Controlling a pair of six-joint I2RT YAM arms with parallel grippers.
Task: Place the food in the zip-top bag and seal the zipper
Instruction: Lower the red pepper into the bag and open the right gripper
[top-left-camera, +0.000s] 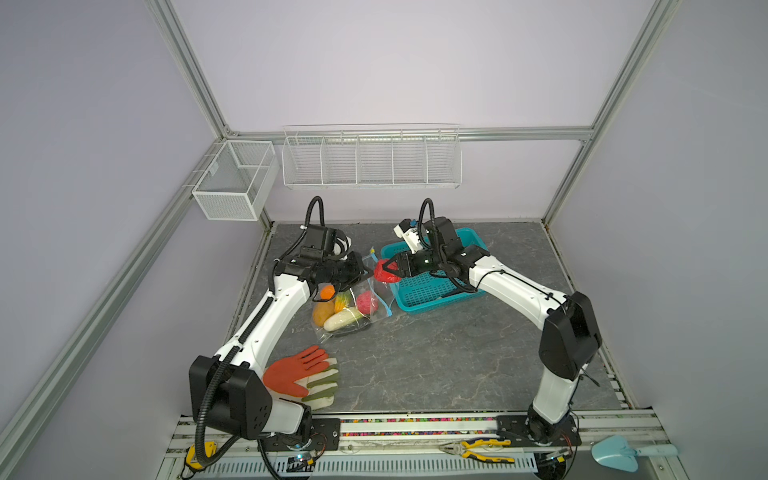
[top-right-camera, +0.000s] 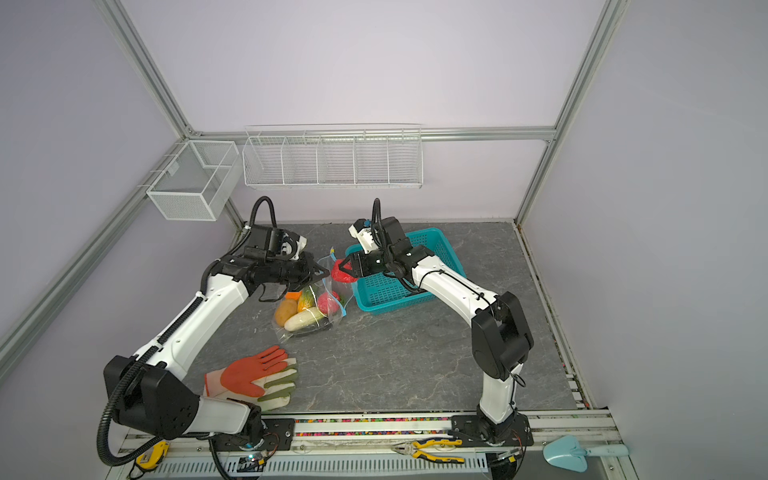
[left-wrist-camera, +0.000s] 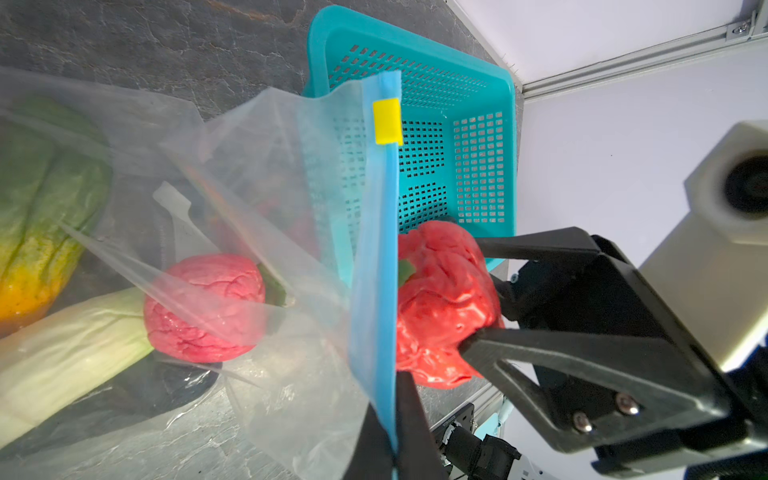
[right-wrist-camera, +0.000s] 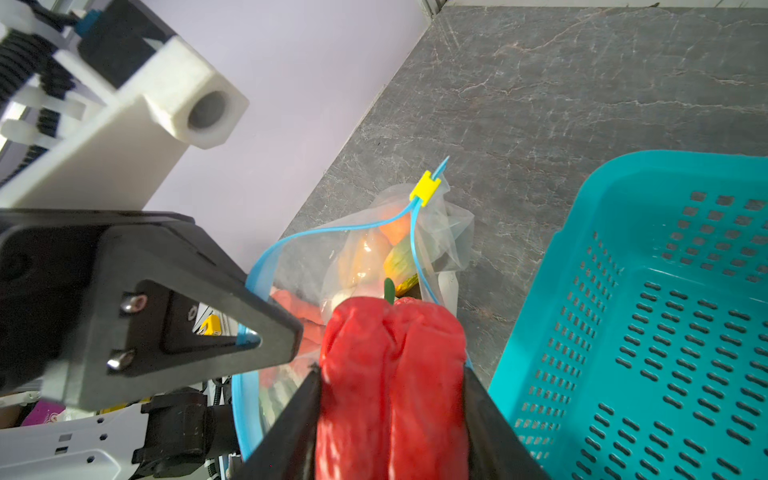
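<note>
The clear zip-top bag (top-left-camera: 353, 307) lies left of the middle, holding several pieces of food: a brown one (top-left-camera: 323, 312), a white-green cabbage (left-wrist-camera: 70, 353) and a pink-red one (left-wrist-camera: 203, 307). My left gripper (left-wrist-camera: 395, 399) is shut on the light-blue zipper (left-wrist-camera: 376, 291) and holds the bag's mouth up and open. The yellow slider (left-wrist-camera: 387, 121) sits at the strip's far end. A red pepper (right-wrist-camera: 395, 374) hangs just outside that mouth, with my right gripper (right-wrist-camera: 390, 370) shut on it. In both top views the pepper (top-left-camera: 384, 272) (top-right-camera: 340, 272) sits between the two grippers.
A teal perforated basket (top-left-camera: 440, 301) stands right of the bag, under my right arm. Orange-and-green gloves (top-left-camera: 299, 376) lie at the front left. Pliers (top-left-camera: 478, 451) and a pale blue scoop (top-left-camera: 619, 453) rest on the front rail. Wire racks (top-left-camera: 370, 158) hang on the back wall.
</note>
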